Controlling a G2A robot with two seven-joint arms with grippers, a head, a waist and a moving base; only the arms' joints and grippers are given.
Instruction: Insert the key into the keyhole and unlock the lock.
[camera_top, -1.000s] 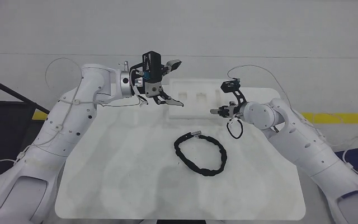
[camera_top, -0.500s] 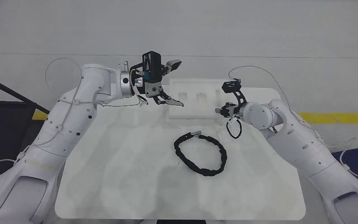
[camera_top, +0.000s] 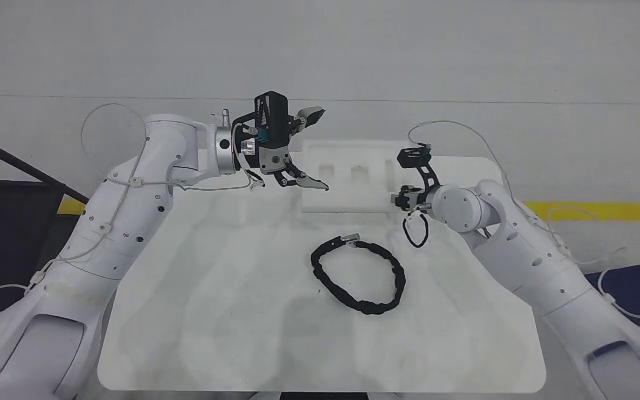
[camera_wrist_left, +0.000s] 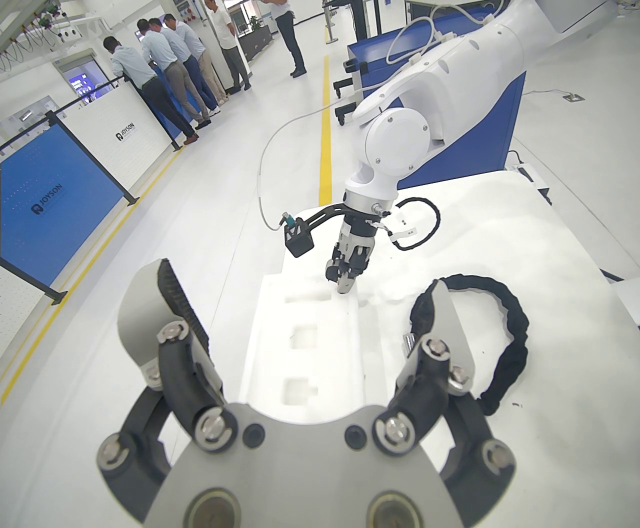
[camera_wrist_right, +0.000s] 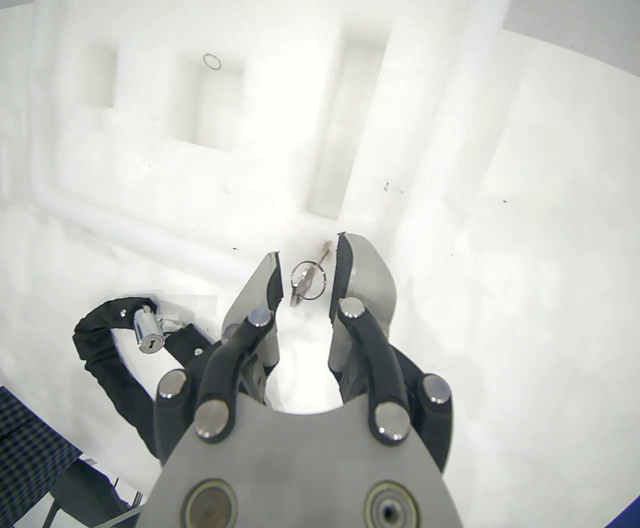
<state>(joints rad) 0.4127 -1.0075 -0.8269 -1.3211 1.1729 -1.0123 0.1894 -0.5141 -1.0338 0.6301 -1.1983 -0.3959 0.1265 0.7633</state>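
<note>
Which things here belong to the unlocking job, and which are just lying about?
Job:
- small silver key on its ring, straddled by the open right gripper
- black sleeved chain lock with its silver keyhole cylinder

Lying about:
- white foam tray with rectangular recesses
- thin loose wire ring in one recess

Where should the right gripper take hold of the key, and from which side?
Probably at the wider end of the key, by its ring. It lies flat, so the right gripper, open astride it, should come straight down and pinch its edges, leaving the thin tip free for the keyhole.
</note>
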